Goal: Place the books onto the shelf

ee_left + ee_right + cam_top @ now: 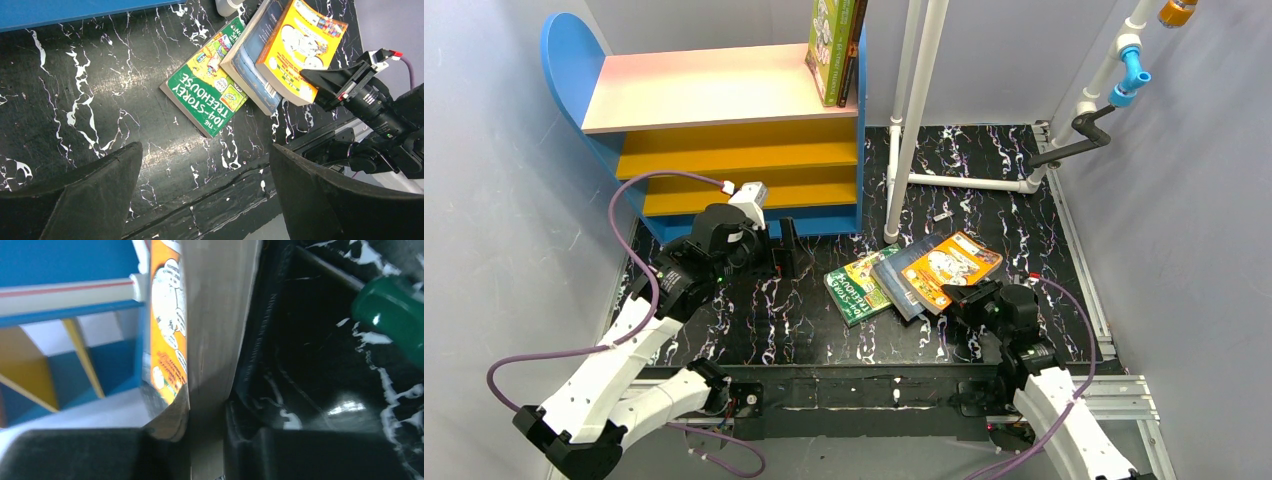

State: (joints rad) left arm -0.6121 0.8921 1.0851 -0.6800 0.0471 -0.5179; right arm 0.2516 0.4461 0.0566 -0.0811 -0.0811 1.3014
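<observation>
— Where is the shelf seen, and how is it built?

— The shelf is found at the upper left of the top view. Blue sides are seen, the left one rounded, with a pale pink top board and yellow boards below.

— Which books are already on it?

— Two are stood upright at the right end of the top board: a lime-green book and, touching its right side, a dark-spined book whose cover cannot be made out.

— And the rest?

— Three are fanned flat on the black marbled surface at centre frame. A green book lettered "104-Storey Treehouse" is lowest and leftmost. A dark blue book overlaps it. An orange book is laid on top, its lower right corner pinched by the right tool.
</observation>
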